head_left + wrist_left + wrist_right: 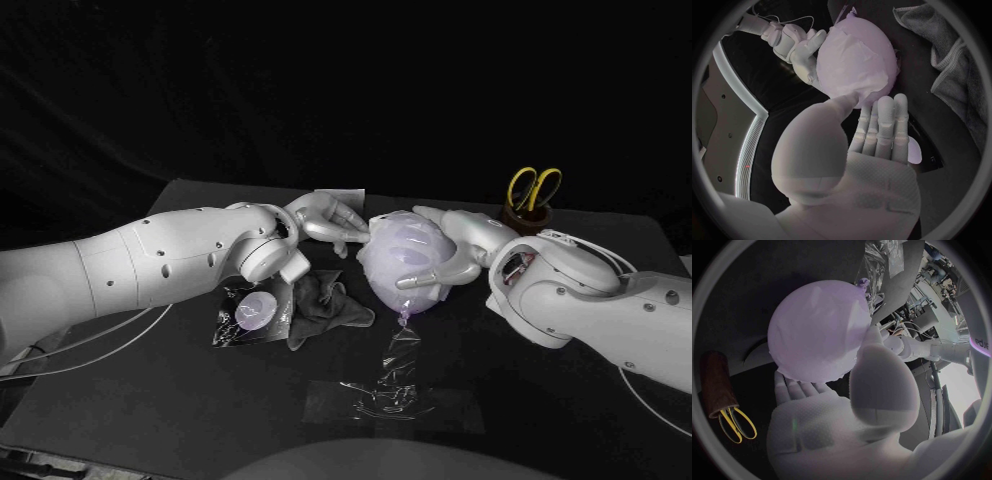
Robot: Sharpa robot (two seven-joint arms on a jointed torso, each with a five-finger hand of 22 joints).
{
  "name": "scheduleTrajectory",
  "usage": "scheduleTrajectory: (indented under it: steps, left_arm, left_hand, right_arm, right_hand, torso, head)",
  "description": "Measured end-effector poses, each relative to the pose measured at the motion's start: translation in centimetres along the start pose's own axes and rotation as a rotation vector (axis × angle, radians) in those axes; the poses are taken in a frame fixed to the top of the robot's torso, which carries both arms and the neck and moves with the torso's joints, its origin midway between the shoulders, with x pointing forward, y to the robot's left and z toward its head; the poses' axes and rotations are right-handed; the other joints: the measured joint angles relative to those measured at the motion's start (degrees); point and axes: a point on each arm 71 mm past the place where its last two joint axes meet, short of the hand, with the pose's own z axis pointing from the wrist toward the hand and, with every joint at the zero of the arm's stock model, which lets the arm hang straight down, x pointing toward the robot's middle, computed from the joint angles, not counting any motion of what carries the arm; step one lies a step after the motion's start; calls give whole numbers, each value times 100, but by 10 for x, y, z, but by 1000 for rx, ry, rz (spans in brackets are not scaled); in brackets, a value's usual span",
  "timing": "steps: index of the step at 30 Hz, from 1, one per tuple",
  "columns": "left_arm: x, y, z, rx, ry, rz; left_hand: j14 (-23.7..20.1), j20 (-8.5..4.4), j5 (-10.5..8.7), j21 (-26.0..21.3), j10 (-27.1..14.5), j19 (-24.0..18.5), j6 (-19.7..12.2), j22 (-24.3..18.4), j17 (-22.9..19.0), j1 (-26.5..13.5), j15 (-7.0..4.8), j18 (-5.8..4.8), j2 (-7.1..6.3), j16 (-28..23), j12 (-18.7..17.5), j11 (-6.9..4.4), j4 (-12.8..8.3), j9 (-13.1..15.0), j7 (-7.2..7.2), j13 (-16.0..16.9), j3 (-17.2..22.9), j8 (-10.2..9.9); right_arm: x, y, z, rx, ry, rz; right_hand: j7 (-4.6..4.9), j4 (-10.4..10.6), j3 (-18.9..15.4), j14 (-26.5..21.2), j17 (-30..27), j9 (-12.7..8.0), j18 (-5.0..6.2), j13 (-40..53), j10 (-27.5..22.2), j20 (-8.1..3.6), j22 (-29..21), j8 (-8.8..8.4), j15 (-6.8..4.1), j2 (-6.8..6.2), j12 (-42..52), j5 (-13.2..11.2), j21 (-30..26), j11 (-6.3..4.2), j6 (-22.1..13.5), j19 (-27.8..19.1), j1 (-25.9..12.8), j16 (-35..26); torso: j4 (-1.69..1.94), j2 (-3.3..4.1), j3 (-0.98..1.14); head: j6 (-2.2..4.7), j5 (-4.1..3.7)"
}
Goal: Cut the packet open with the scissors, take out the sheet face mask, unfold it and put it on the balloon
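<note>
A pale lilac balloon (404, 255) is held above the table's middle, with the white sheet mask (857, 55) draped over it in wrinkles. My right hand (450, 252) cups the balloon from its right side, thumb across its lower front. My left hand (332, 222) meets the balloon's left end; its thumb (845, 100) presses the mask's edge against the balloon, with the fingers (886, 120) stretched along the other side. The cut packet (250, 312) lies flat at the left. Yellow-handled scissors (535, 188) stand in a brown cup (528, 216) at the back right.
A grey cloth (320, 300) lies crumpled between the packet and the balloon. Clear crinkled film (389, 385) lies on the table below the balloon's knot (405, 313). A small pale strip (340, 194) sits behind my left hand.
</note>
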Motion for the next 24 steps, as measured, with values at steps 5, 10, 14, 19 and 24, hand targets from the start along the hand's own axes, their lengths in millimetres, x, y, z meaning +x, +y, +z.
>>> scheduleTrajectory:
  steps: [5, 10, 14, 19, 24]
  left_arm:
    - [1, -1, 1, 4, 3, -3]
    - [2, -1, 1, 9, 5, -4]
    - [4, -3, 2, 16, 6, -6]
    - [4, -4, 2, 29, 2, -9]
    - [5, -6, 3, 42, -10, -11]
  left_hand:
    - [1, 3, 0, 0, 2, 3, 0, -8, 0, 0, 0, -1, 0, 54, 0, 0, 10, -30, -1, -27, -58, -22]
    - [2, 33, 0, 0, 129, 33, 70, -14, 1, -8, 1, -2, 37, 117, 0, -39, 47, -51, -22, -51, -95, -22]
    - [152, -31, -13, 23, 482, 140, 441, 4, 53, 108, -147, -2, 274, 340, 109, -164, 46, -47, -183, -57, -94, 147]
    - [554, -92, -13, 144, 779, 240, 757, 99, 577, 248, -270, -3, 474, 698, 185, -322, 5, -26, -343, -62, -17, 272]
    - [996, -159, -16, 312, 1060, 307, 1004, 205, 1249, 327, -374, -4, 553, 1034, 256, -442, -82, 8, -432, -74, -12, 419]
  right_arm:
    - [0, 0, 0, 1, 0, 0]
    - [0, -1, 0, 2, 0, 0]
    - [0, -1, 0, 3, 0, 0]
    - [0, -1, 0, 4, 0, 0]
    - [0, -1, 0, 5, 0, 0]
  right_hand:
    - [0, 0, 0, 0, 0, 0, 0, 0, 0, 0, 0, 0, 0, 0, 0, 0, 0, 0, 0, 0, 0, 0]
    - [0, 0, 0, 0, 0, 0, 0, 5, 0, 0, 0, 0, 0, 0, 0, 0, 0, 0, 0, 0, 0, 0]
    - [0, 0, 0, 0, 0, 0, 0, 5, 0, 0, 0, 0, 0, 0, 0, 0, 0, 0, 0, 0, 0, 0]
    - [0, 0, 0, 0, 0, 0, 0, 5, 0, 0, 0, 0, 0, 0, 0, 0, 0, 0, 0, 0, 0, 0]
    - [0, 0, 0, 0, 0, 0, 0, 5, 0, 0, 0, 0, 0, 0, 0, 0, 0, 0, 0, 0, 0, 0]
  torso:
    - [-1, 1, 1]
    - [-2, 1, 1]
    - [-1, 1, 1]
    - [0, 2, 1]
    - [0, 2, 0]
  head:
    - [-3, 2]
    - [-4, -3]
    - [-4, -7]
    - [-4, -8]
    - [-9, -5]
